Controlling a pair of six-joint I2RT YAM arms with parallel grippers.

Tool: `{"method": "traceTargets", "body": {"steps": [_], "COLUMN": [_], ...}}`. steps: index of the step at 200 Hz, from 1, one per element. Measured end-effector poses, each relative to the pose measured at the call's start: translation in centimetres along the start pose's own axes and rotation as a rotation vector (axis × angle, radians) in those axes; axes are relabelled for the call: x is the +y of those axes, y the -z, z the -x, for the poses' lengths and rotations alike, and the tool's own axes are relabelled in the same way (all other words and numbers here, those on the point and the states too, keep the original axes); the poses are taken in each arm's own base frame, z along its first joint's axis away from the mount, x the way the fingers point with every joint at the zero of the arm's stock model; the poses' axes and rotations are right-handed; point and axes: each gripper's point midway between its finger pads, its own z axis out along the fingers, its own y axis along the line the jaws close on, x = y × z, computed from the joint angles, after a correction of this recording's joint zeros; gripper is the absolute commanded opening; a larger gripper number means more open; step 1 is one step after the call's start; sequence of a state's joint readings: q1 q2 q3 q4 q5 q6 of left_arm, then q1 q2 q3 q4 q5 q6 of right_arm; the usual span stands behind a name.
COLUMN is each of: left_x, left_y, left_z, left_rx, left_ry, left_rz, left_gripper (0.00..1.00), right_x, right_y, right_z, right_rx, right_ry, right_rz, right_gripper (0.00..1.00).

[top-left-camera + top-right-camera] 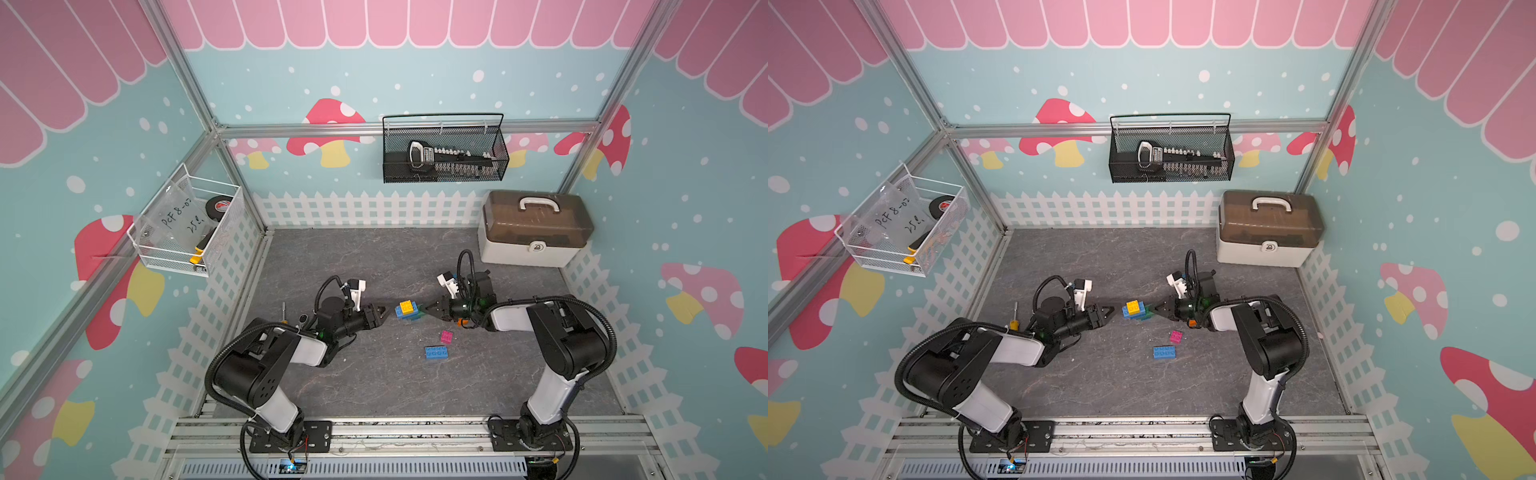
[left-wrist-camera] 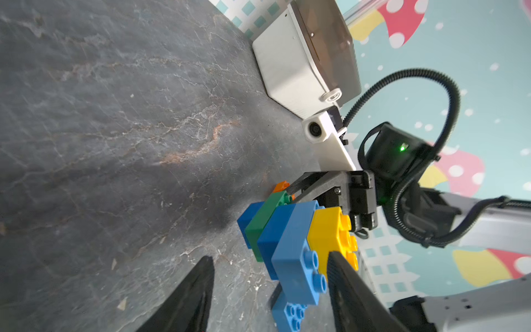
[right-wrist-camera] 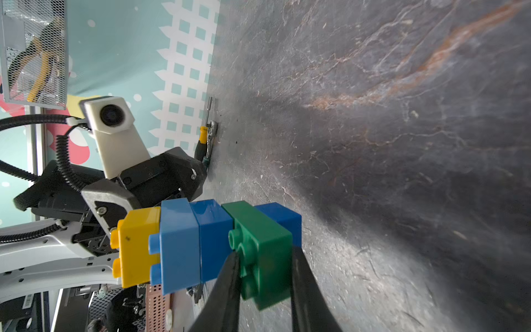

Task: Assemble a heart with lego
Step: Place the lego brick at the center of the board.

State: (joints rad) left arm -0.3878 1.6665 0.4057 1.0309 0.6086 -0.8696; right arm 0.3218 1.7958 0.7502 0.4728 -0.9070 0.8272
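The partial heart (image 1: pixel 409 311) (image 1: pixel 1136 311) is a stack of joined lego held off the grey table (image 1: pixel 374 386): yellow (image 2: pixel 327 227), light blue (image 2: pixel 298 253), dark blue, green (image 3: pixel 264 258), then dark blue. My right gripper (image 1: pixel 424 309) (image 3: pixel 264 253) is shut on the green brick. My left gripper (image 1: pixel 384 311) (image 2: pixel 268 257) stands open at the stack's other end. Neither of its fingers (image 2: pixel 344 284) touches the bricks. A pink brick (image 1: pixel 446 336) and a light blue brick (image 1: pixel 436 353) lie loose. An orange brick (image 1: pixel 460 321) lies under the right wrist.
A white box with a brown lid (image 1: pixel 536 232) stands at the back right. A black mesh basket (image 1: pixel 444 149) hangs on the back wall, a white wire basket (image 1: pixel 187 224) on the left wall. A screwdriver (image 1: pixel 284 311) lies behind the left arm.
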Motion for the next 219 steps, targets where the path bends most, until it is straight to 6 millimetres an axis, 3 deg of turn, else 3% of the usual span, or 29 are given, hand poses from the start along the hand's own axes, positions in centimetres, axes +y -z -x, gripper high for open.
{"method": "traceTargets", "body": {"steps": [55, 157, 219], "left_x": [-0.5, -1.5, -1.1], "left_y": [-0.6, -0.9, -1.3], "left_z": [-0.2, -0.4, -0.3], "left_rx": [0.005, 0.051, 0.062], "left_ry": [0.158, 0.160, 0.161], "left_rz": [-0.116, -0.094, -0.066], "left_gripper": [0.50, 0.44, 0.23], "right_x": [-0.2, 1.4, 0.6], "right_y": [0.1, -0.9, -1.1], "right_z": [1.1, 1.2, 0.7], "right_rx": [-0.067, -0.091, -0.095], "right_ry": [-0.003, 0.016, -0.007], "right_rz": [-0.019, 0.017, -0.006], "right_gripper": [0.13, 0.13, 0.15]}}
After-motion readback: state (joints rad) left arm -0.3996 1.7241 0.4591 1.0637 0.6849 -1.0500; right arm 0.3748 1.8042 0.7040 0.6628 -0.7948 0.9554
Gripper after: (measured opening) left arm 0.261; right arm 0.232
